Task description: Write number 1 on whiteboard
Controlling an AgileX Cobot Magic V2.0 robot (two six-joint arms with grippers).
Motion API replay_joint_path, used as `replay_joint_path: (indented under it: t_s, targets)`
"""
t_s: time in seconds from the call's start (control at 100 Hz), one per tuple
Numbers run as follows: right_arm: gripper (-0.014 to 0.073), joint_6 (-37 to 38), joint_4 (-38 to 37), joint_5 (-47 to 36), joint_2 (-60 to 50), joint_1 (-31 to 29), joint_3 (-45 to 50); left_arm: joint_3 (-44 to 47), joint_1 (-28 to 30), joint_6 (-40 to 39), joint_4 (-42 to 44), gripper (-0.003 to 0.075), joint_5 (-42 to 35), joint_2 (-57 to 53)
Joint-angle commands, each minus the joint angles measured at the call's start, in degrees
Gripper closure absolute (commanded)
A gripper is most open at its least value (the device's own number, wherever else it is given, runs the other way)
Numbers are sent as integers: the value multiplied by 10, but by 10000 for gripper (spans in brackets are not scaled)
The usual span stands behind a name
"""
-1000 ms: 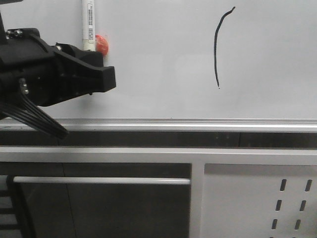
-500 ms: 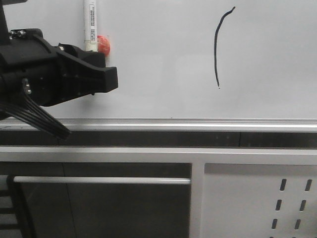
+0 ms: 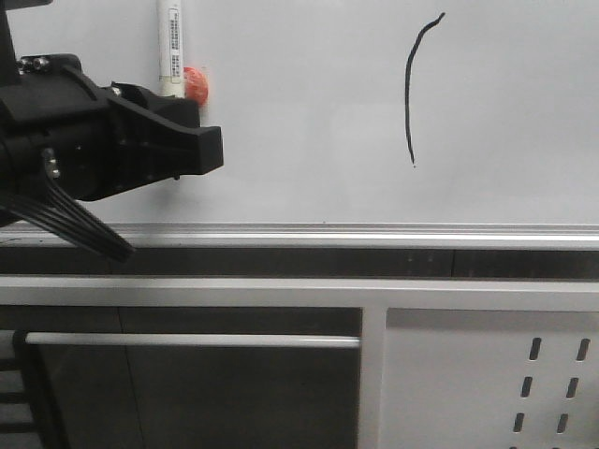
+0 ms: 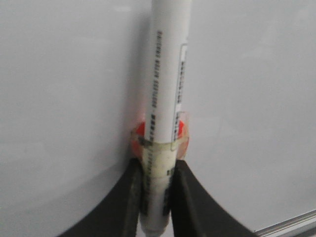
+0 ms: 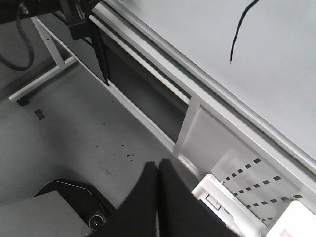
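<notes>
One near-vertical number 1 [image 3: 409, 89] marks the whiteboard [image 3: 309, 112]; left tool [image 4: 157, 190] clamps an upright marker [image 4: 165, 89].

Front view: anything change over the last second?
The left hand stayed in place in front of the glossy white whiteboard, carrying the white marker pen clamped in it. The thin black curved stroke of the number 1 stayed the same.
</notes>
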Motion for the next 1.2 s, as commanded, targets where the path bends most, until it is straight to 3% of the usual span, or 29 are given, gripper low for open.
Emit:
replay_joint_path:
  t_s: [0.0, 0.22, 1.05, 1.19]
  targets:
    - [666, -1, -9, -34, 0, -4, -14, -18, 3, -3, -5, 622, -123, -13]
    - [666, -1, -9, -39, 0, -4, -14, -18, 3, -3, -5, 523, -123, -13]
    - [666, -1, -9, -47, 0, -4, -14, -18, 3, -3, 1, 516, -123, -13]
    - [666, -1, -9, -47, 0, -4, -14, -18, 3, -3, 5, 458, -123, -13]
